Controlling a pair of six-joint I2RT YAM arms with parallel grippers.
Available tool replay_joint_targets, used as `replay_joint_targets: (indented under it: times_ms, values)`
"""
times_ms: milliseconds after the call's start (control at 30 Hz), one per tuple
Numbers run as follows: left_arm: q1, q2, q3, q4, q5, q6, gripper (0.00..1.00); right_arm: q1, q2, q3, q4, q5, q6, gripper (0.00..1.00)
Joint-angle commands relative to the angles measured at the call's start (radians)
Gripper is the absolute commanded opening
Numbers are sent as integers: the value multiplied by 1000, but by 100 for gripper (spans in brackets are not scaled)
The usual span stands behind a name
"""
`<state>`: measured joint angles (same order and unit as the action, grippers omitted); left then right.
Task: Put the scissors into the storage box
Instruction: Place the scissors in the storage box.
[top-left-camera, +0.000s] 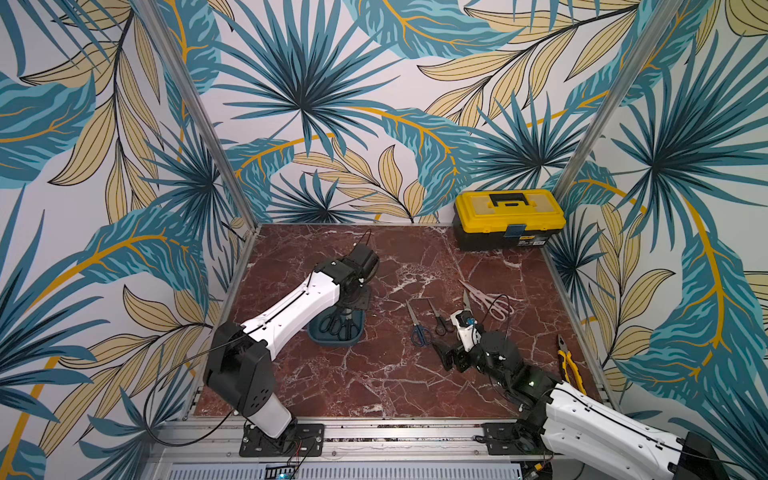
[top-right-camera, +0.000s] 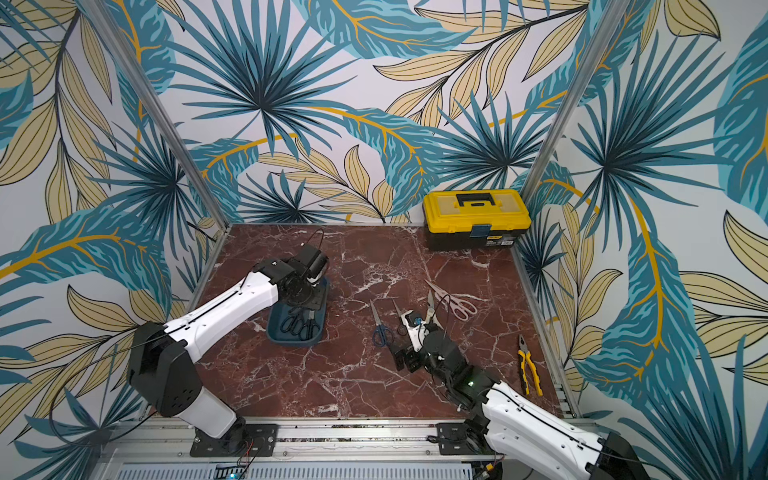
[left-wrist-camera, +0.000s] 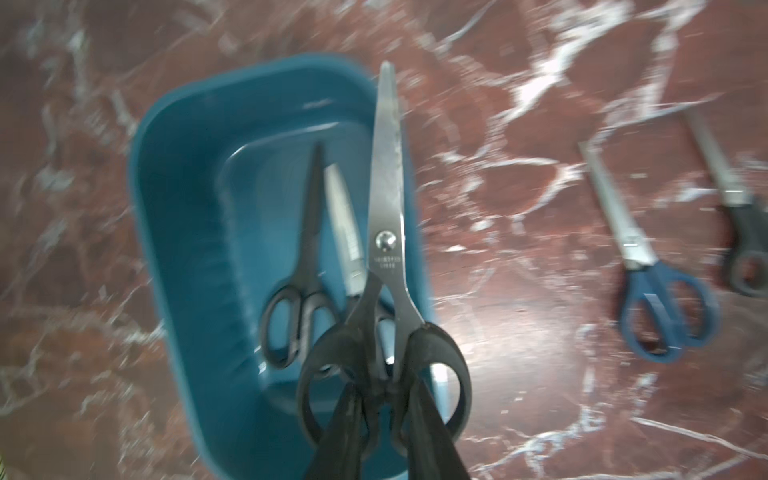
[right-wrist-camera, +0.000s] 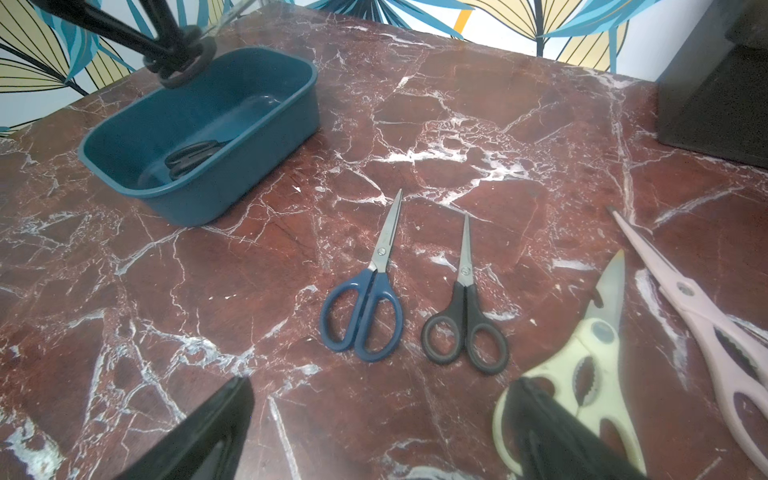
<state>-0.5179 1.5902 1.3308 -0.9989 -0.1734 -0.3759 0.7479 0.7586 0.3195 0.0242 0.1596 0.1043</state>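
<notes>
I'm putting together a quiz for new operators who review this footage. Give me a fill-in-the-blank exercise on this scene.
1. The left gripper holds large scissors with ____ handles above the storage box.
2. Beside the cream-white scissors lies a long pair whose handles are pale ____.
3. The right gripper stands ____, holding nothing.
4. The pliers have ____ handles.

Missing words: black; pink; open; yellow.

- Scissors (left-wrist-camera: 309, 232) are laid in the storage box (top-left-camera: 332, 341), left on the table (top-left-camera: 374, 374).
- Four further pairs (right-wrist-camera: 374, 286) are spread right of it.
- A toolbox (top-left-camera: 509, 212) is set behind them, pliers (top-left-camera: 566, 360) rightmost.
</notes>
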Motion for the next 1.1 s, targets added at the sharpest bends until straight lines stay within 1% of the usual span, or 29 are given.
replay_joint_targets:
  times_ms: [0, 67, 133, 300, 400, 467, 500, 533, 600, 667, 733, 867, 1000, 1067]
  values:
    - [56, -25, -104, 15, 13, -17, 5, 5, -20, 5, 5, -15, -6, 100]
    - [87, -21, -150, 42, 48, -21, 4, 5, -34, 1, 3, -15, -6, 100]
    - [90, -9, -181, 75, 55, -19, 4, 4, -42, -2, 2, -17, -6, 100]
    - [98, 58, -197, 104, 57, -22, 4, 5, -34, 1, 1, -3, -2, 100]
    - [101, 79, -190, 127, 49, -20, 13, 5, -19, 6, 5, -2, 0, 100]
    - [106, 89, -183, 117, 35, -32, 15, 5, -7, 12, 0, 8, 4, 100]
    - [108, 93, -183, 122, 40, -32, 17, 5, -1, 16, -5, 16, 6, 100]
    - [111, 98, -183, 130, 46, -32, 23, 5, 4, 19, -6, 23, 9, 100]
    - [114, 112, -178, 137, 44, -27, 27, 5, 16, 23, -4, 37, 15, 100]
    - [115, 118, -168, 120, 31, -36, 35, 5, 29, 31, -11, 57, 24, 99]
    - [114, 105, -169, 133, 34, -43, 43, 5, 45, 42, -18, 76, 30, 100]
    - [114, 44, -169, 143, 3, -65, 47, 5, 77, 55, -21, 120, 44, 100]
    - [105, -82, -192, 222, -4, -89, 49, 5, 119, 88, -44, 214, 68, 100]
    - [89, -153, -202, 256, -43, -98, 53, 4, 145, 94, -35, 231, 72, 100]
